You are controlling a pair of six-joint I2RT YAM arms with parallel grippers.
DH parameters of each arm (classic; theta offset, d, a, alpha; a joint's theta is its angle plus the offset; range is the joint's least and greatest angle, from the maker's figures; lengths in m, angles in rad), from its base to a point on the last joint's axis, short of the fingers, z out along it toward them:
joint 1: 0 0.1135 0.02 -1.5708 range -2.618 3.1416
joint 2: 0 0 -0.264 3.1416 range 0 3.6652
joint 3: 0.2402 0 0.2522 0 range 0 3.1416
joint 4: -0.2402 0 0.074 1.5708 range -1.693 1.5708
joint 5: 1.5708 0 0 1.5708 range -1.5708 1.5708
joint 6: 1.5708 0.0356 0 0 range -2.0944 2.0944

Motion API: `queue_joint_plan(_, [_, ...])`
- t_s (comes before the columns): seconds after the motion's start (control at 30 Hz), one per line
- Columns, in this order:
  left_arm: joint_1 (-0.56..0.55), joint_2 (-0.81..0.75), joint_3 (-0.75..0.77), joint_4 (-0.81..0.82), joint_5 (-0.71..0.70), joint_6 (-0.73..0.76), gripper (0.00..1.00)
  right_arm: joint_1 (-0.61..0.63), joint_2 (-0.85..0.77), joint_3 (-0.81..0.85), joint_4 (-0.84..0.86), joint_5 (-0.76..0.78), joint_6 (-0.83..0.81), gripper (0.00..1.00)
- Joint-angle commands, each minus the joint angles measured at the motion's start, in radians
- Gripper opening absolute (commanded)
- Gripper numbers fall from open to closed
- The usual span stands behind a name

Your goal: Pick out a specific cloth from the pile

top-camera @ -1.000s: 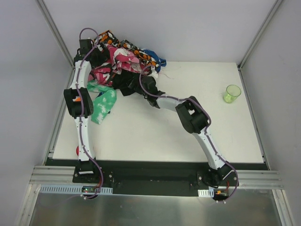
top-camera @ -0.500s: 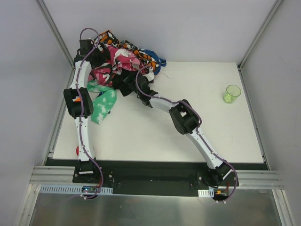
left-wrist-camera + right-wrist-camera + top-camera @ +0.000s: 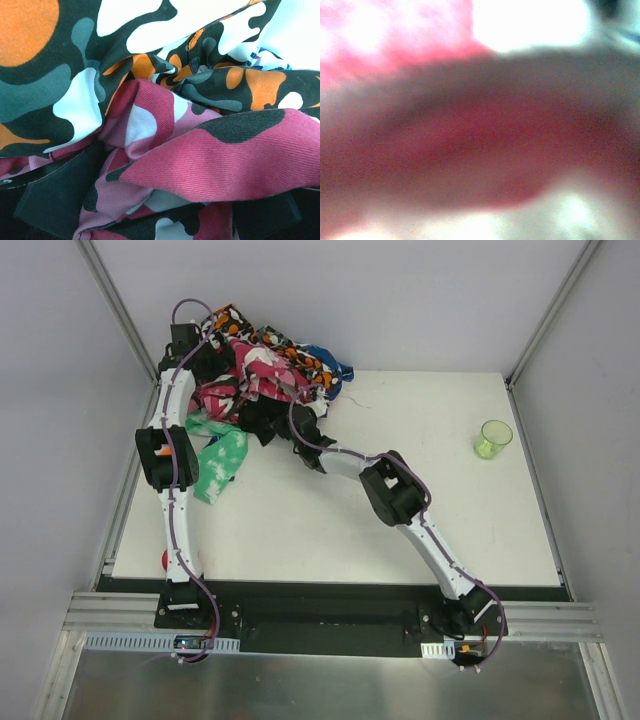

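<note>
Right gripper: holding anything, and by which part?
Cannot be told. The right gripper is shut and buried in the pile by the black cloth; its wrist view shows only blurred fabric.

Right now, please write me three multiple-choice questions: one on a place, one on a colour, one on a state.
1. Where does the green cup stand?
A) far left corner
B) right side of the table
C) on the cloths

2. What colour is the plain cloth at the near edge of the pile?
A) black
B) yellow
C) blue

3. How do the pile's cloths lie?
A) folded flat
B) rumpled together
C) spread singly

Answers: B, it stands alone at the right; A, dark unpatterned fabric; B, pieces overlap in folds.
</note>
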Motion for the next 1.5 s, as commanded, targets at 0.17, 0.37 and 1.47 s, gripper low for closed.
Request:
queue_joint_plan(0.17, [-0.007,-0.047,-0.084,-0.123,-0.211,0.011,0.99,0.017,-0.587,-0.823,0.435,-0.141,-0.196,0.0])
queue_joint_plan(0.37, [-0.01,-0.085,-0.135,-0.125,-0.22,-0.001,0.99,0.017,-0.99,-1.32,0.577,-0.13,-0.365,0.0])
queue_joint_plan(1.47, [-0.54,-1.17,-1.174,-0.123,-0.608,0.091,0.99,-0.149,-1.958,-1.428,-0.471,0.196,-0.77,0.01])
